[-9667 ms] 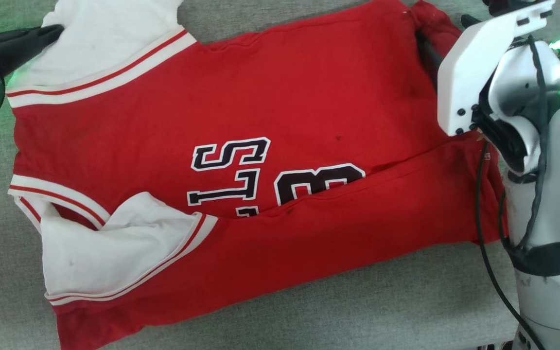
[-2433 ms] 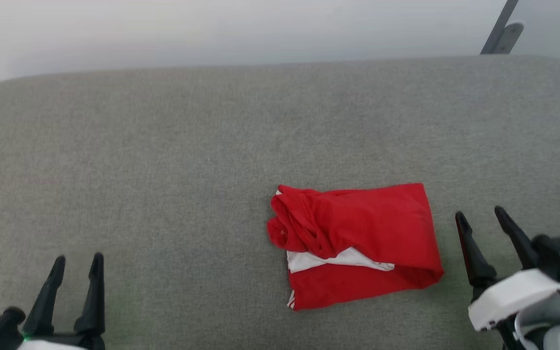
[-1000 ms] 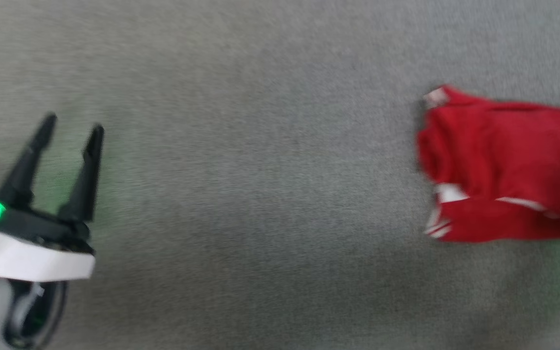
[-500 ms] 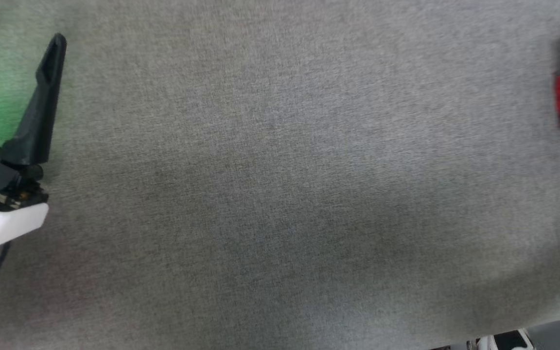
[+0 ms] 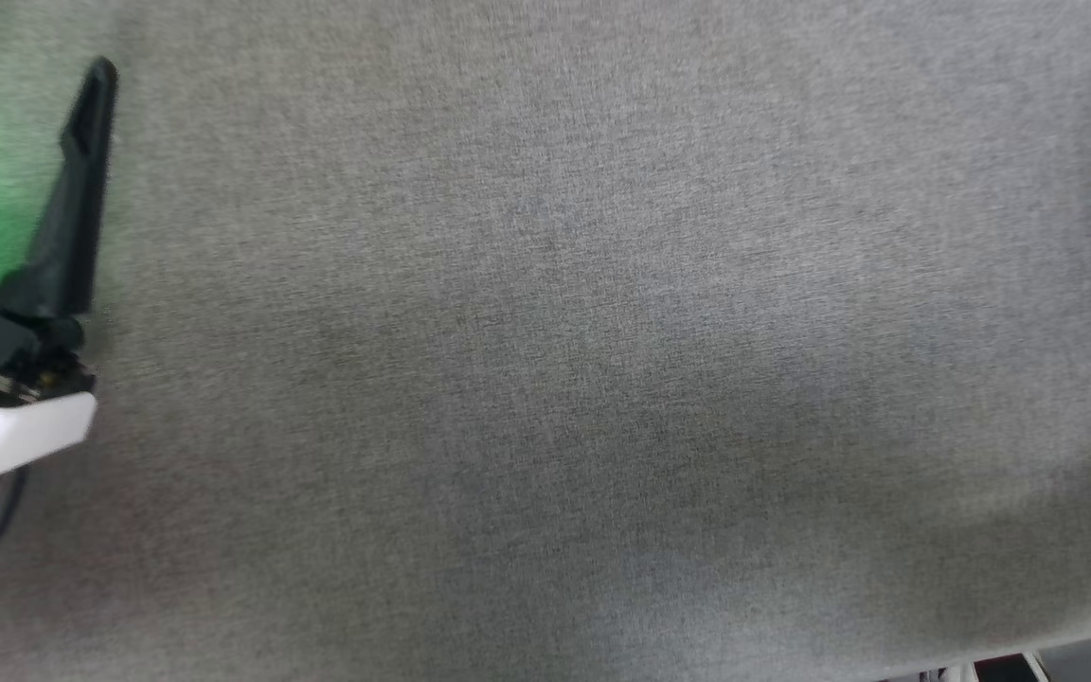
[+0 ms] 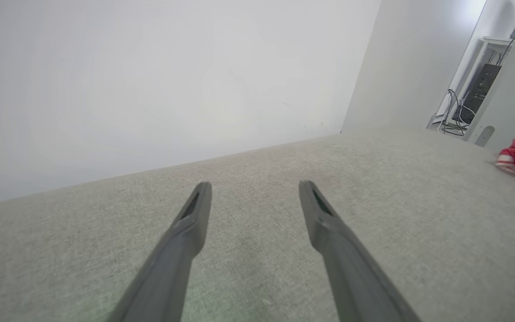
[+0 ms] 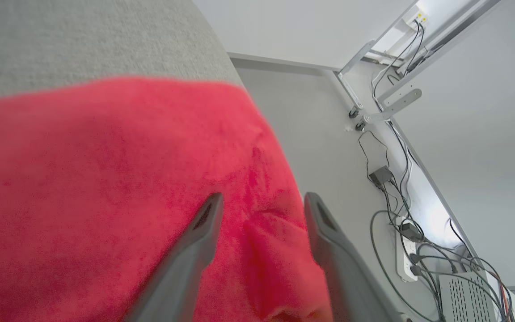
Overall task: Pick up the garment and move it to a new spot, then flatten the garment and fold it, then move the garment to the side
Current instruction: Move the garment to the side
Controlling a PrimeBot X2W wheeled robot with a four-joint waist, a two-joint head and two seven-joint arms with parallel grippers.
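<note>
- Right claw (image 7: 263,197) has just popped apart. Its fingers now stand wide, with a soft ridge of the garment (image 7: 105,179) lying loose between them, not pinched as far as I can tell.
- So the folded red bundle sits directly under and ahead of that claw, on the grey padded surface (image 7: 83,40). It's close to the rounded edge, with floor cables (image 7: 407,250) beyond.
- Earlier it lay mid-surface between both claws. Now it's off to the side, so the "move it aside" bit looks done to me.
- Left claw (image 6: 254,185) is spread wide too, holding nothing, with the garment well away to its right.
- Head camera has swung too, so part of that shift is just the view moving.
- My guess at what's left: lift the right claw clear without snagging that ridge.
</note>
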